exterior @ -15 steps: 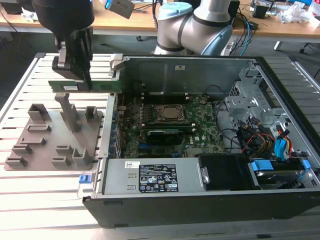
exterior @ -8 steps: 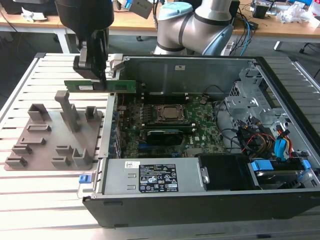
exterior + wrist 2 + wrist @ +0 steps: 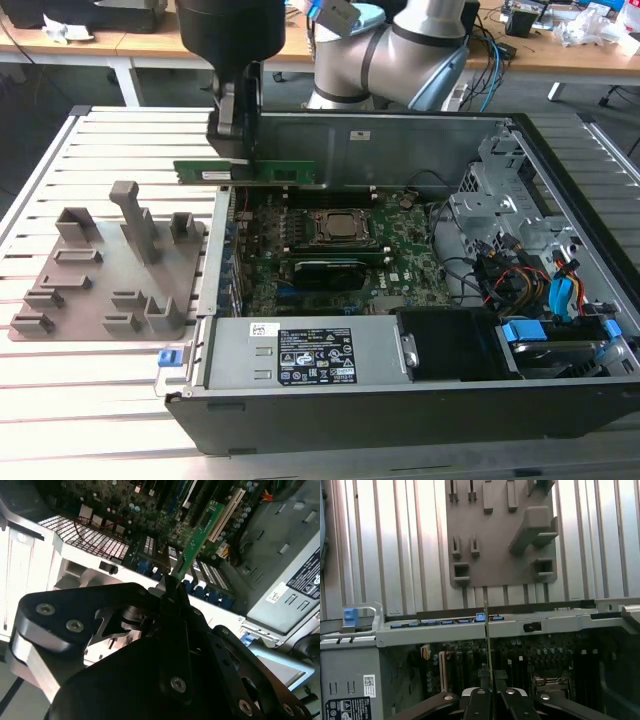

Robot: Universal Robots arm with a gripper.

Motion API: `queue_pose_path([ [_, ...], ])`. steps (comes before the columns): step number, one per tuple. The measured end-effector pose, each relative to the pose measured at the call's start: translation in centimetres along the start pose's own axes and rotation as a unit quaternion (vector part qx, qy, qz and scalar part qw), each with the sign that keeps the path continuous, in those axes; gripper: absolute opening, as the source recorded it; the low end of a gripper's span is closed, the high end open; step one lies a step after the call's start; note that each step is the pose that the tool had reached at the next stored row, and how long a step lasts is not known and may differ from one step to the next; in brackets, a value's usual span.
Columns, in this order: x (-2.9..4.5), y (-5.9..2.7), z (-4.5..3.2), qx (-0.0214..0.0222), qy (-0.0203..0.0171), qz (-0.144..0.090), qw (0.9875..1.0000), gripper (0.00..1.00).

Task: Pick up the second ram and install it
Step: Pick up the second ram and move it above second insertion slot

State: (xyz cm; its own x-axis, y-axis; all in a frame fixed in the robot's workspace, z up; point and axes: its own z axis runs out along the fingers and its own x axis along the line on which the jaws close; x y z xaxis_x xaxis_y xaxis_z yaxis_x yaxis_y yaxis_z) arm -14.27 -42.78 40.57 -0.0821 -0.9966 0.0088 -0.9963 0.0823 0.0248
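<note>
My gripper [image 3: 240,152] is clenched on the second ram [image 3: 270,172], pinching its upper long edge about midway. In the exterior view the stick hangs level and lengthwise, above the far corner of the open computer case [image 3: 400,125] on the exterior view's left. One end juts out past the case's side wall over the slatted table [image 3: 120,140]. The other end reaches over the motherboard [image 3: 405,240]. Air shows beneath it, and it touches nothing but my fingers.

In the first wrist view the ram [image 3: 486,645] stands edge-on as a thin line over the board. Inside the case lie the CPU socket [image 3: 340,227] mid-board, the power supply [image 3: 310,355] along the near wall, and a tangle of cables [image 3: 540,285] on the exterior view's right. The grey fixture plate [image 3: 110,270] lies on the table just beside the case.
</note>
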Motion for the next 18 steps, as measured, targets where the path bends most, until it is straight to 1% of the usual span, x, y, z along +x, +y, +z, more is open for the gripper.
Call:
queue_pose_path([
  [3,-0.11,-1.15,-0.03,0.0000,0.0005,0.000,1.0000,0.14],
  [4,-0.20,-2.13,-0.06,0.0000,0.0009,0.000,1.0000,0.14],
  [6,-0.34,-3.50,-0.09,0.0000,0.0015,0.000,1.0000,0.14],
  [11,-0.58,-5.75,-0.15,0.0001,0.0027,0.000,1.0000,0.14],
  [13,-0.67,-6.79,-0.18,0.0002,0.0032,0.000,1.0000,0.14],
  [15,-0.72,-7.27,-0.19,0.0002,0.0035,0.000,1.0000,0.14],
  [16,-0.78,-7.90,-0.20,0.0002,0.0038,0.000,1.0000,0.14],
  [18,-0.86,-8.75,-0.22,0.0002,0.0042,0.000,1.0000,0.14],
])
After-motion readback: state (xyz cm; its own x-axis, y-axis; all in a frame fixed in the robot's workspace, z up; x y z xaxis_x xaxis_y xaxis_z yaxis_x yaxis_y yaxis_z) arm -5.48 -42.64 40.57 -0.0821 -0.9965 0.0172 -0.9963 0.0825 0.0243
